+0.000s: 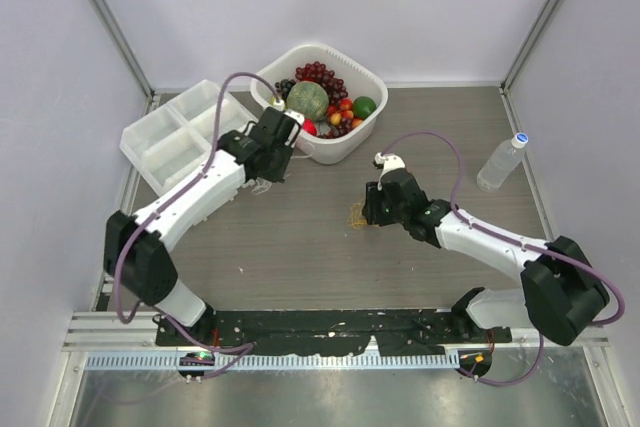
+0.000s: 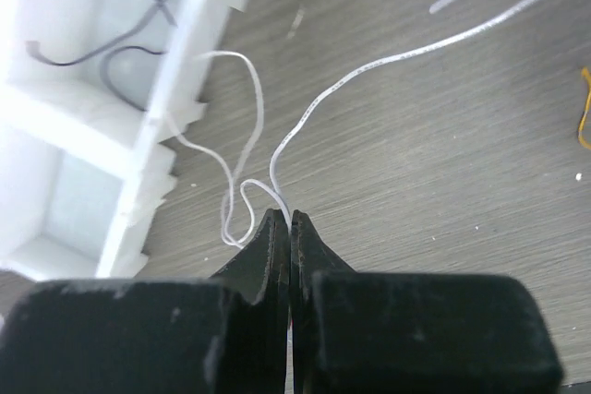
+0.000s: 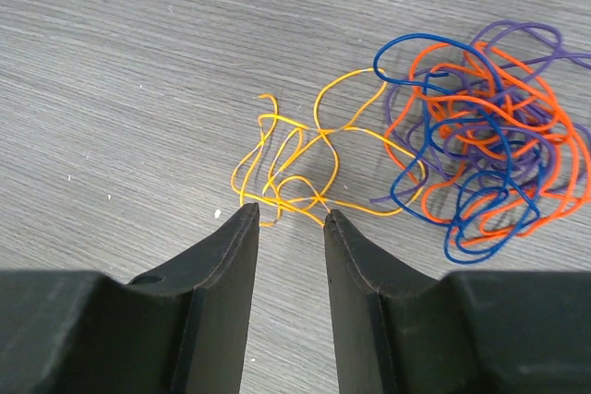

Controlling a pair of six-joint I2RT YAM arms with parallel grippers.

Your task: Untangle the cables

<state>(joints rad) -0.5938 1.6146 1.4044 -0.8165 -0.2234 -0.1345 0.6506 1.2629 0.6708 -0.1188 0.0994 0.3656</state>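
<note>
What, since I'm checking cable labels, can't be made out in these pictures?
- Top view: the tangle is too small and shows only as a yellowish speck.
- Left wrist: the white cable vanishes between the shut left end effector, and its far part runs off the right edge.
- Right wrist: the tangle's crossings are unclear.

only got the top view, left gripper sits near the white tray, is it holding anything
observer: yes, the left gripper is shut on a white cable, pinched at its tips.
operator: what's in front of the right one
observer: the right gripper is open, tips at the near edge of a loose yellow cable.
operator: other cables?
observer: orange, blue and purple cables lie knotted in one clump right beside the yellow.
</note>
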